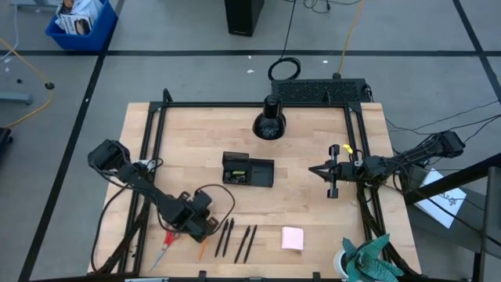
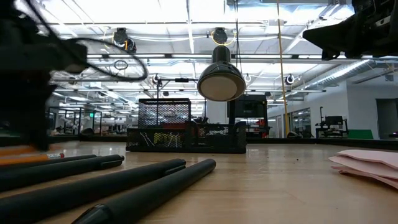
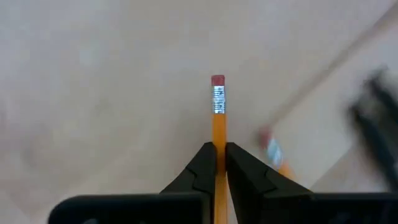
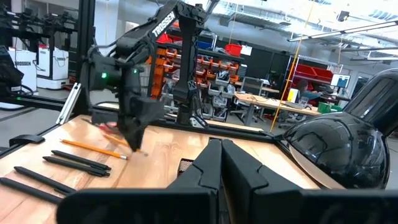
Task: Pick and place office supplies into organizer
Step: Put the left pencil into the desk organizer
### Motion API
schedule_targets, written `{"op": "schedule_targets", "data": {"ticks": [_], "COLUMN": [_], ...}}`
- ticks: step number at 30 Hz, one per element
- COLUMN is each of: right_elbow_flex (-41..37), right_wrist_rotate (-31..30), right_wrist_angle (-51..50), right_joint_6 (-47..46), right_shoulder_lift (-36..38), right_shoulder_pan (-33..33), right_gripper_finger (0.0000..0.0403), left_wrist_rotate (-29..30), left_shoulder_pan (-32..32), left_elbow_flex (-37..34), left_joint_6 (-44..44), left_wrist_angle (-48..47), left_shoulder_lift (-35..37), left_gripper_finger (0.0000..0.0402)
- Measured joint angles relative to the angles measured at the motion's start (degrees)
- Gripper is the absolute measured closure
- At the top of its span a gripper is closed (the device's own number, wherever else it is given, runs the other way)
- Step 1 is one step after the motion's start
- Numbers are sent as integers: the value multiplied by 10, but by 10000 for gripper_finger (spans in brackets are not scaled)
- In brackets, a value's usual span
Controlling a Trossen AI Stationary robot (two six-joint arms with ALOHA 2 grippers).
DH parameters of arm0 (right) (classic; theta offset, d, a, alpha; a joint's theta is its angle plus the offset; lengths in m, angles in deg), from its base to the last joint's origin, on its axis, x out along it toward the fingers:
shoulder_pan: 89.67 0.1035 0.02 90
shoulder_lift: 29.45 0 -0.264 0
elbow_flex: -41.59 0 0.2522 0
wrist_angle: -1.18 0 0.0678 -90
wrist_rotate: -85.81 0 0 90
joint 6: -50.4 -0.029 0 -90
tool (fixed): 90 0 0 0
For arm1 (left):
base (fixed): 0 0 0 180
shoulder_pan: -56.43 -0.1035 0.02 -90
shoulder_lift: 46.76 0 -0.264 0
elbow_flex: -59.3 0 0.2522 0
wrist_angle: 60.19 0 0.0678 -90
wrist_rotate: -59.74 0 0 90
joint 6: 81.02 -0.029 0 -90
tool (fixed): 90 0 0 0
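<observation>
One orange pencil (image 3: 218, 124) is clamped between the fingers of my left pincer (image 3: 219, 163) at the near left of the tabletop (image 1: 313, 196), so I judge the pick just made. Next I must lift it and carry it to the organizer (image 1: 248, 169) at mid-table. My right pincer (image 1: 329, 171) waits closed and empty at the right.

Pale wooden table (image 1: 313, 211) (matt); glossy orange pencil (image 3: 219, 134)

"TROSSEN" on left arm (image 4: 163, 28)
</observation>
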Motion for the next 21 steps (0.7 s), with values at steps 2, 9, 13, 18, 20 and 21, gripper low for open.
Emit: {"op": "schedule_targets", "data": {"ticks": [2, 9, 13, 18, 20, 21], "right_elbow_flex": [0, 0, 0, 0, 0, 0], "right_wrist_rotate": [0, 0, 0, 0, 0, 0], "right_wrist_angle": [0, -2, -2, -2, -2, -2], "right_joint_6": [1, 0, 1, 8, 12, 12], "right_shoulder_lift": [0, 0, 0, 0, 0, 0], "right_shoulder_pan": [0, 0, 0, 0, 0, 0], "right_gripper_finger": [399, 399, 399, 399, 399, 399], "left_wrist_rotate": [31, 221, 373, 489, 501, 501], "left_shoulder_pan": [1, 2, 3, -11, -26, -34], "left_elbow_flex": [4, 4, 4, 5, 5, 5], "left_joint_6": [-11, -99, -211, -397, -481, -521], "left_wrist_angle": [-4, -21, 5, 81, 129, 157], "left_shoulder_lift": [20, 112, 173, 218, 230, 234], "left_gripper_finger": [371, 391, 393, 377, 377, 380]}}
